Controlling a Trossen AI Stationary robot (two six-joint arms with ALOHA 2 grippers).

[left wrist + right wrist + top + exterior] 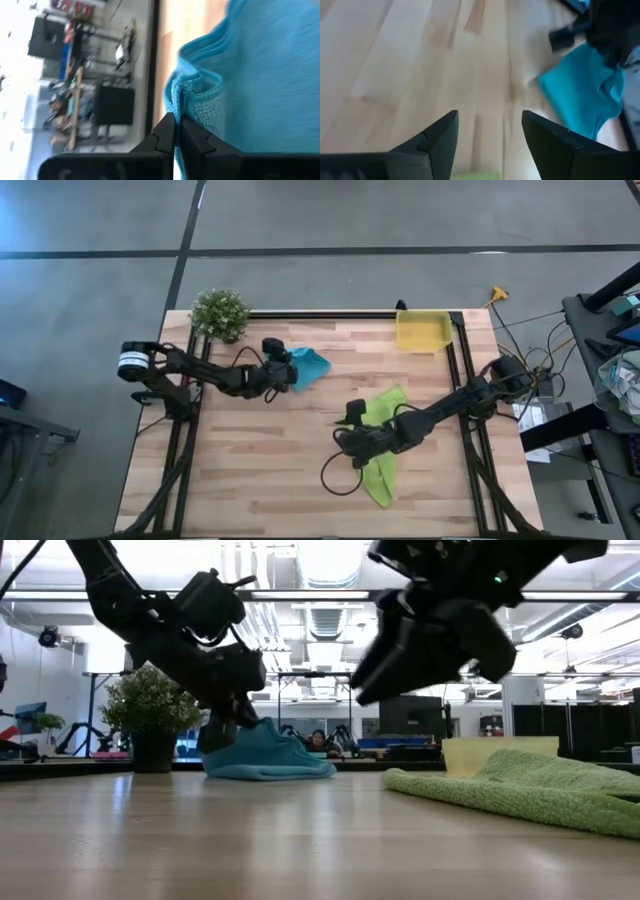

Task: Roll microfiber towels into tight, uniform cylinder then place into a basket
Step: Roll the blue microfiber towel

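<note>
**Left gripper pinching blue towel; right gripper spread above bare table**

Table (300, 470): light wood planks, dark frame along the edges. Clock directions taken from the table centre in the high view.

Turquoise-blue towel (308, 366): bunched heap at about 11 o'clock, near the far edge. Low view shows it resting on the table as a low mound, one side lifted.

Left gripper (281, 370): reaches in from the 9 o'clock side, at the towel's left edge. Left wrist view shows its fingers (165, 132) pressed together with a fold of the blue cloth's hem caught between them.

Lime-green towel (383, 448): long strip running from about 3 o'clock toward 5 o'clock, lying flat, partly under the right arm. White tag not made out.

Right gripper (352, 420): arm comes in from the 3 o'clock side across the green towel. Right wrist view shows the fingers (435, 137) standing wide apart, nothing between them, bare wood beyond and the blue towel farther off. Low view puts this gripper raised off the table.

Basket (424, 332): bright yellow, at about 1 o'clock against the far edge, well apart from both towels. Contents not visible.

Potted plant (220, 314): far corner, about 10 o'clock, near the left arm.
</note>
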